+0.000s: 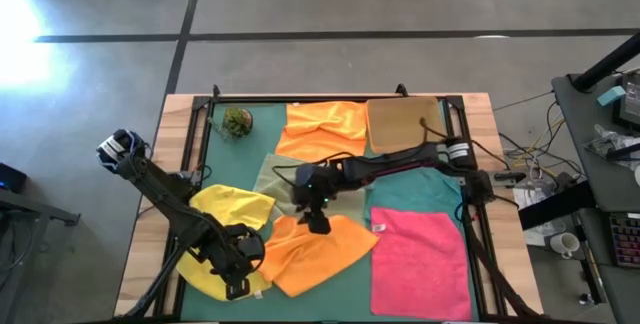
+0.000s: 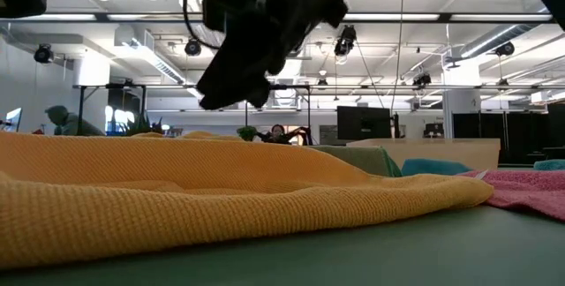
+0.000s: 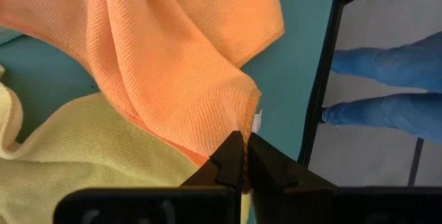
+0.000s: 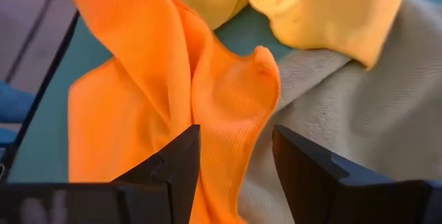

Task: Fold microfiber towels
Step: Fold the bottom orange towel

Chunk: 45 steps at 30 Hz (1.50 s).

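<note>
Left wrist view shows my left claw (image 3: pixel 243 156) pinched tight on a corner of the near orange towel (image 3: pixel 173 65), which lies at the table's front partly over the yellow towel (image 3: pixel 76 162). My right claw (image 4: pixel 231 162) hangs just above the same towel's raised ridge, fingers apart, holding nothing. To fold well, I judge the right should grip an opposite corner so both lift evenly. Olive towel (image 1: pixel 272 179), pink towel (image 1: pixel 420 259), teal towel (image 1: pixel 425 192) crowd close; farther back lie another orange towel (image 1: pixel 325 129), tray (image 1: pixel 405 124), plant ball (image 1: pixel 237 121).

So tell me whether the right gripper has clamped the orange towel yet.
No, the right gripper stands open, fingers on either side of the orange towel.
</note>
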Tool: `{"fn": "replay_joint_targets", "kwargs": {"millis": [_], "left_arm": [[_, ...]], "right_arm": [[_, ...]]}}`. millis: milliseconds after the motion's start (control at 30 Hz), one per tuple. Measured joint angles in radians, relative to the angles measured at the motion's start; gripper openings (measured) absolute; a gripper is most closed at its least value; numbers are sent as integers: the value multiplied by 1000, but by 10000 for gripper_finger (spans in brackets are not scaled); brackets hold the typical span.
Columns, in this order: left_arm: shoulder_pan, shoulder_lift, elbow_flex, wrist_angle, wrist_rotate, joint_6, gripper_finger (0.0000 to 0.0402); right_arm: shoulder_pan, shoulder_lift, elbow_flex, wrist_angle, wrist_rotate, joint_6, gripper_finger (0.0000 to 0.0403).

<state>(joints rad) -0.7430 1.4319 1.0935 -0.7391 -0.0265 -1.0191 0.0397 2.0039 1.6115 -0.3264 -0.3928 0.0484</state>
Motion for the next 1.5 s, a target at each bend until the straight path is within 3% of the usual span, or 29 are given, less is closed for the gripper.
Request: {"fn": "replay_joint_targets", "kwargs": {"millis": [400,733,1400,1500], "left_arm": [[0,0,-2,4,-10,3,0],[0,0,-4,-3,-15,4,0],[0,0,-6,-11,-61,66,0],[0,0,-9,-11,-61,66,0]], "right_arm": [[-32,76,0,86,-40,128,170],[-38,135,0,195,-166,266,170],[-38,164,0,185,-157,345,164],[-38,164,0,183,-157,348,148]]}}
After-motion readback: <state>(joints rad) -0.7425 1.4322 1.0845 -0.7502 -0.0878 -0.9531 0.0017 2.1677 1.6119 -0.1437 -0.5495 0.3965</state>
